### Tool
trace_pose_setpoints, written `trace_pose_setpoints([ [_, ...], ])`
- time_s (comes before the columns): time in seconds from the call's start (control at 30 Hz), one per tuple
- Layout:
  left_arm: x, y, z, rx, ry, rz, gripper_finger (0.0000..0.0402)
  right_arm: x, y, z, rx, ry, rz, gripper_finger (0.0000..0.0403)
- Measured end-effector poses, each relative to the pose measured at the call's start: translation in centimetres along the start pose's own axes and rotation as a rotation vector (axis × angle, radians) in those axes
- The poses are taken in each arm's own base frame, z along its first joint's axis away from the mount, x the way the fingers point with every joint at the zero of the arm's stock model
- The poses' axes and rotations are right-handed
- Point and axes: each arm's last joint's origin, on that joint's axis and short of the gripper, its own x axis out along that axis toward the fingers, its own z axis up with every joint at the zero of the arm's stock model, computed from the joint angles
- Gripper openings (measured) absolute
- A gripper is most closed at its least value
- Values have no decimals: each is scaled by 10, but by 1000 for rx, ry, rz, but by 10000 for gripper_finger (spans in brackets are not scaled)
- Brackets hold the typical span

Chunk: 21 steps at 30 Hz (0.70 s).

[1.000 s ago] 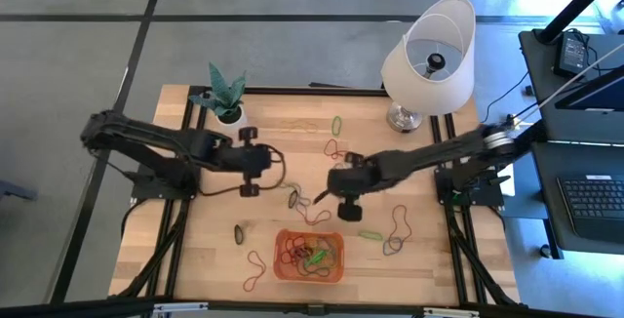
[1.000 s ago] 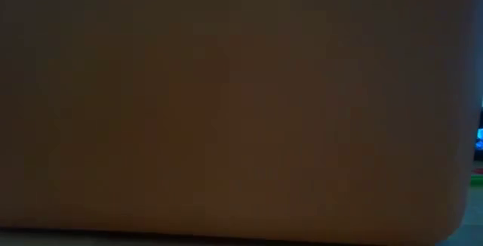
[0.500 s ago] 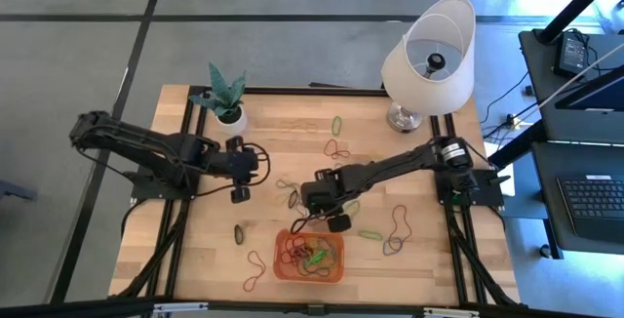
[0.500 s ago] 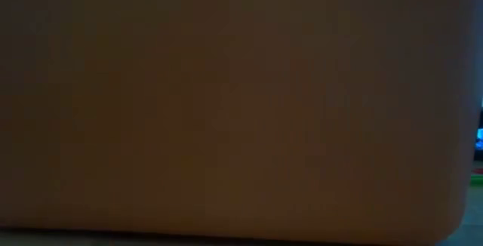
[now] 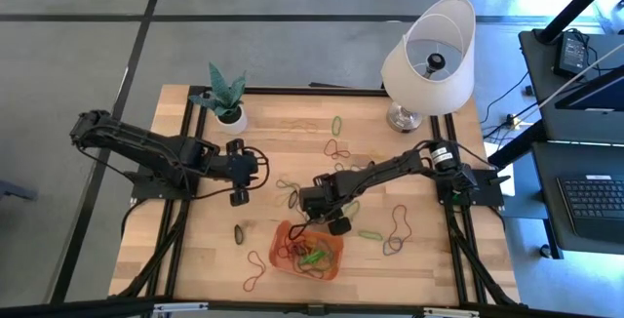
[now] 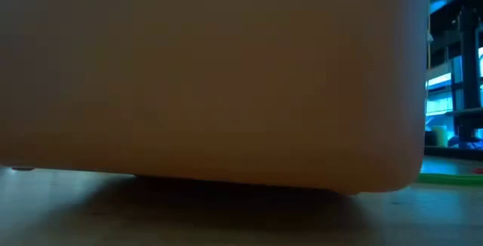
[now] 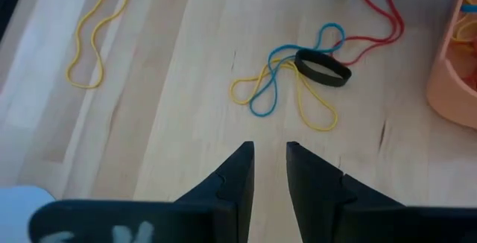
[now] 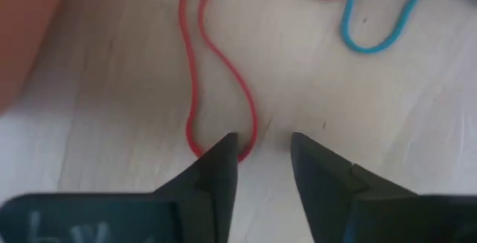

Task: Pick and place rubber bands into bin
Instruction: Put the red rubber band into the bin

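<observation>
The orange bin (image 5: 310, 253) lies near the table's front edge with several rubber bands (image 5: 312, 255) in it; its wall (image 6: 211, 80) fills the low view. My right gripper (image 8: 264, 146) points down just beyond the bin's far rim (image 8: 22, 34), open, at the loop end of a red band (image 8: 220, 86) lying flat on the wood. My left gripper (image 7: 270, 150) hovers open and empty to the left (image 5: 244, 174), short of a tangle of yellow, blue, black and red bands (image 7: 298, 79). Loose bands (image 5: 398, 222) lie scattered around. My right gripper comes from above with its fingers standing across the red band's loop end (image 8: 195, 140). One fingertip (image 8: 223, 153) overlaps that end; whether it touches the band cannot be told. The band lies flat on the table.
A plant in a white pot (image 5: 226, 99) stands at the far left and a lamp (image 5: 429, 55) at the far right. More bands lie at the far middle (image 5: 336, 135), right of the bin (image 5: 370, 233) and left of it (image 5: 255, 269). A yellow loop (image 7: 93, 38) lies apart.
My right gripper has sunk to the table and gone toward the near-left, up to the bin's far rim, rolling its wrist. The bin has turned a little on the table in the last half second. My left gripper has drawn back toward the left edge and dropped slightly.
</observation>
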Motion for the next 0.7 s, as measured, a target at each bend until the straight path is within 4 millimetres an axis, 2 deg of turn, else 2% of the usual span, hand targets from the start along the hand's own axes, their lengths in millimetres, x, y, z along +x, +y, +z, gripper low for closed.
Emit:
trace_pose_setpoints([
  [0.27,0,0,0,0,0,-1,75,-1,0,0,1,-8,32,15],
  [0.4,0,0,0,0,1,-1,75,-7,2,-2,-27,-7,51,8],
  [0.47,0,0,0,0,0,-2,75,-17,3,-1,-47,-32,48,5],
  [0.7,0,0,0,-1,2,-2,75,-72,2,-5,-52,-140,13,2],
])
